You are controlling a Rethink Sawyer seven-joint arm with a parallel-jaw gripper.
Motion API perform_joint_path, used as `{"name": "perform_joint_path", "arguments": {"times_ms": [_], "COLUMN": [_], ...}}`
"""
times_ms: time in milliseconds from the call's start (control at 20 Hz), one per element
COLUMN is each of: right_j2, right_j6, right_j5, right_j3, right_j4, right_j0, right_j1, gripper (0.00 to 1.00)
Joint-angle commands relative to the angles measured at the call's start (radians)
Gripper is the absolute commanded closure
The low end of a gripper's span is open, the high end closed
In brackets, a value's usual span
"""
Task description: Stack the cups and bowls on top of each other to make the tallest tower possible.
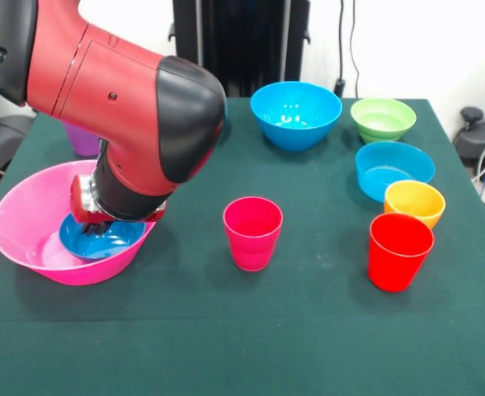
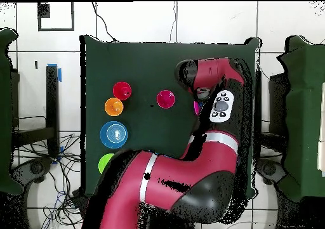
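The arm reaches down into the huge pink bowl [image 1: 28,216], where the jaws [image 1: 102,221] sit on a small dark blue bowl [image 1: 102,239] nested inside; whether they are open or closed cannot be told. Just behind them a purple piece [image 1: 82,140] shows past the arm. Well off to one side on the worktop [image 1: 226,330] stand the magenta-pink cup [image 1: 252,233] and, farther still, the red cup [image 1: 400,251], orange cup [image 1: 414,202], cyan bowl [image 1: 393,168], green bowl [image 1: 382,119] and large blue bowl [image 1: 295,114]
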Motion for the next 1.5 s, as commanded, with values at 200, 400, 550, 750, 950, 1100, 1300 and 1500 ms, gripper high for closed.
{"name": "perform_joint_path", "arguments": {"times_ms": [200,400,550,750,950,1100,1300,1500], "right_j2": [0.092,0.085,0.082,0.088,0.092,0.091,0.095,0.102], "right_j6": [-0.156,-0.157,-0.159,-0.168,-0.191,-0.212,-0.232,-0.233], "right_j5": [-0.036,-0.049,-0.061,-0.064,-0.074,-0.081,-0.091,-0.095], "right_j3": [0.103,0.107,0.119,0.117,0.111,0.100,0.089,0.081], "right_j4": [-0.066,-0.078,-0.084,-0.096,-0.112,-0.126,-0.142,-0.156], "right_j0": [0.014,0.007,0.004,-0.003,-0.018,-0.031,-0.050,-0.061], "right_j1": [0.019,0.024,0.021,0.023,0.024,0.028,0.029,0.033], "gripper": [1.00,1.00,1.00,1.00,1.00,1.00,1.00,1.00]}}
